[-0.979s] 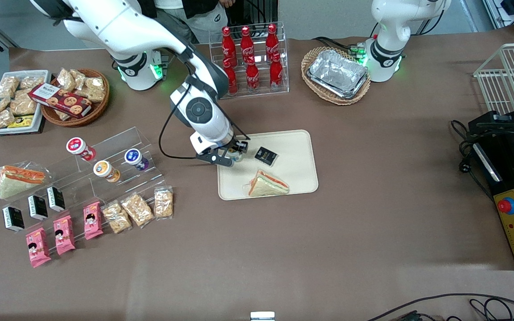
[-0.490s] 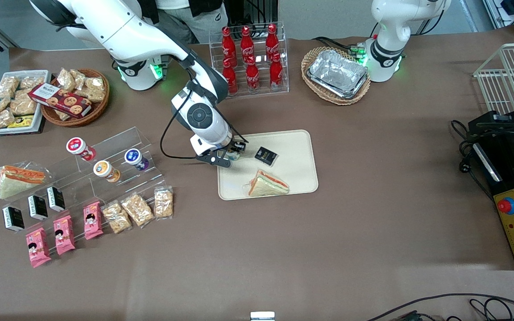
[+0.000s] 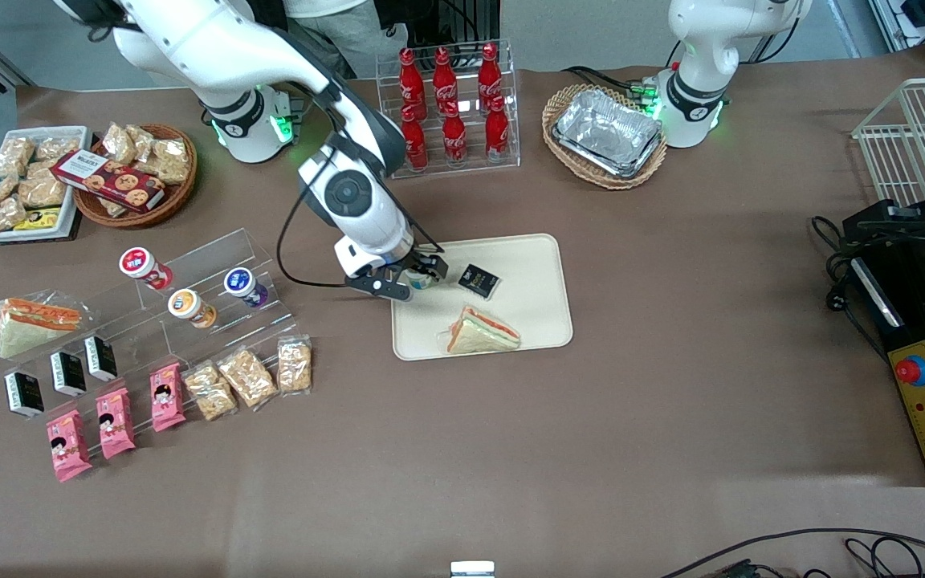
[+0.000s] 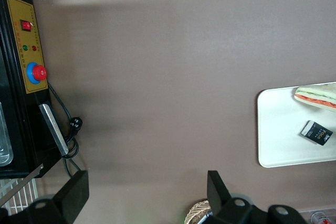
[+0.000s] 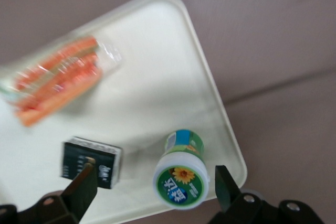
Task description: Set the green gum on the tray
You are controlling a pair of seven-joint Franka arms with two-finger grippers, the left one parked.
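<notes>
The green gum [image 5: 181, 182], a small canister with a green-and-white lid, stands upright on the cream tray [image 5: 157, 93] close to its rim. My right gripper [image 5: 155, 184] is open, with one finger on each side of the canister, and neither finger touches it. In the front view the gripper [image 3: 416, 279] hovers over the tray [image 3: 531, 265] at the edge toward the working arm, and the gum [image 3: 419, 278] shows only partly between the fingers.
A black packet [image 3: 479, 280] and a wrapped sandwich [image 3: 482, 331] also lie on the tray. A clear stand with a red-lidded canister [image 3: 141, 266], an orange-lidded one [image 3: 189, 307] and snack packs lies toward the working arm's end. A cola rack [image 3: 448, 108] and a foil-tray basket [image 3: 605, 135] stand farther back.
The arm's wrist has shifted slightly toward the working arm's end. The gum stays at the same spot on the tray and shows more clearly between the fingers.
</notes>
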